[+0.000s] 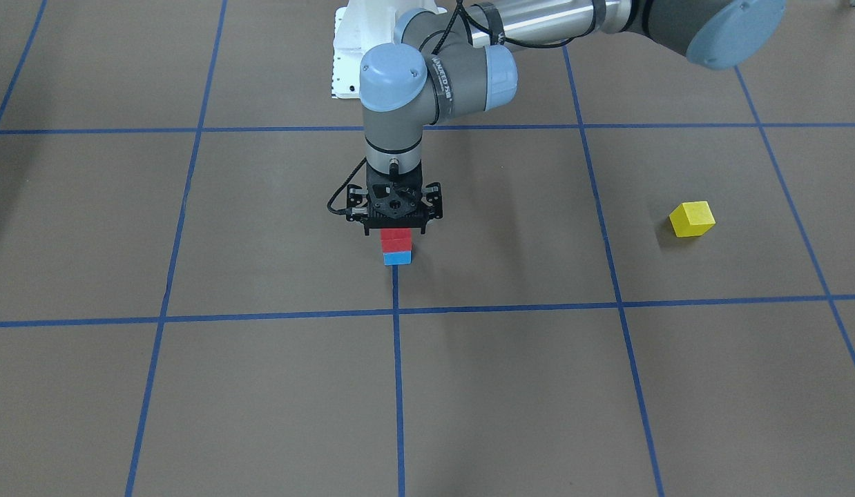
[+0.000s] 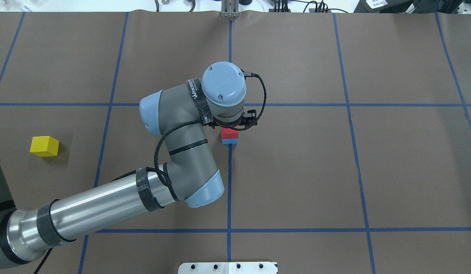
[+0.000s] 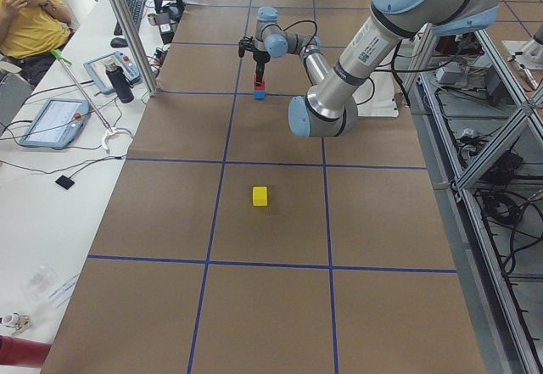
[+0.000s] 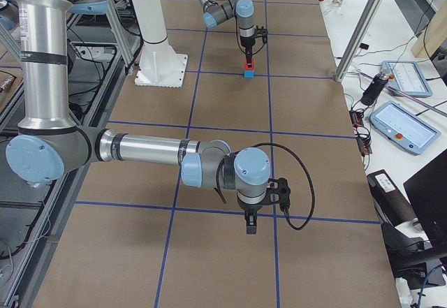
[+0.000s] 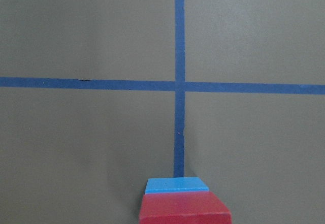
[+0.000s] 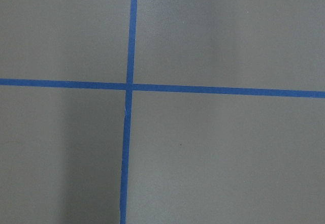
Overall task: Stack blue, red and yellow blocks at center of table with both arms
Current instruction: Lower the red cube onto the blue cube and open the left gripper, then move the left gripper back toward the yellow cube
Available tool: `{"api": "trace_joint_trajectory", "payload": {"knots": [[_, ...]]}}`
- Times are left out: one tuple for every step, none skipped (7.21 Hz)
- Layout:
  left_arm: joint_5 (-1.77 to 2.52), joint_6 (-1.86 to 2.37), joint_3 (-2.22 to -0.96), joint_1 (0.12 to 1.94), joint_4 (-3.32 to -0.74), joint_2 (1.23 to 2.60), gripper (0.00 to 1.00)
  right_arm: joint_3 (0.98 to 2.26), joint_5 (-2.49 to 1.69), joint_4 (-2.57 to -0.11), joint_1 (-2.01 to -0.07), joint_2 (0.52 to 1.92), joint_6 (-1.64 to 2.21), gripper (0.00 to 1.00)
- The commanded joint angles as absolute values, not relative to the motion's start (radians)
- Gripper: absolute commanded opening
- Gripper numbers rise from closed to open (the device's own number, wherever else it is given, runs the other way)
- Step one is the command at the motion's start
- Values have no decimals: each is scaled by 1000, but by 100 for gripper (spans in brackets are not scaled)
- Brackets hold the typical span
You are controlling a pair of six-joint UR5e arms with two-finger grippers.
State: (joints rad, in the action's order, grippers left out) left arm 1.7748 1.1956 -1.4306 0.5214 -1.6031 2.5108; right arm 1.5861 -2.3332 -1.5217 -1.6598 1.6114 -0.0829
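Stack: red block (image 1: 396, 239) on light blue block (image 1: 397, 258), table (image 1: 510, 386) centre.
Left gripper (image 1: 396, 232): over the red block; perhaps clamped on it, cannot tell.
Yellow block (image 2: 44, 146): overhead, 9 o'clock of stack, well apart.
Right gripper (image 4: 250, 228): seen only in right-side view; jaw state cannot be told.

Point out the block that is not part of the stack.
The yellow block: it sits alone on the table, off to the robot's left, while the red block rests on the blue block.

The upper block (image 1: 396, 239) rests on the lower block (image 1: 397, 259) at the centre of the table (image 1: 538, 386), directly beneath the left gripper (image 1: 396, 232). The third block (image 1: 692, 219) lies well apart, toward the robot's left.
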Motion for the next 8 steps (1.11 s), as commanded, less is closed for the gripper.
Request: {"api": "trace_joint_trajectory", "payload": {"knots": [[1795, 1070, -1573, 563, -1562, 2432, 100, 1586, -2333, -1522, -1660, 1609, -83, 100], [1848, 969, -1694, 618, -1528, 2330, 100, 1586, -2333, -1522, -1660, 1609, -83, 100], [1889, 851, -1820, 670, -1516, 2204, 100, 1588, -2333, -1522, -1660, 1609, -83, 100], [1916, 734, -1909, 719, -1516, 2083, 100, 1588, -2333, -1522, -1660, 1609, -83, 100], [1948, 615, -1983, 768, -1528, 1948, 100, 1588, -2333, -1522, -1660, 1609, -83, 100], [1954, 474, -2031, 825, -1532, 1840, 100, 1588, -2333, -1522, -1660, 1609, -83, 100], [1965, 351, -2046, 872, -1593, 1730, 100, 1588, -2333, -1520, -1660, 1611, -83, 100], [1986, 189, -2033, 923, -1708, 1616, 100, 1588, -2333, -1520, -1660, 1609, -83, 100]]}}
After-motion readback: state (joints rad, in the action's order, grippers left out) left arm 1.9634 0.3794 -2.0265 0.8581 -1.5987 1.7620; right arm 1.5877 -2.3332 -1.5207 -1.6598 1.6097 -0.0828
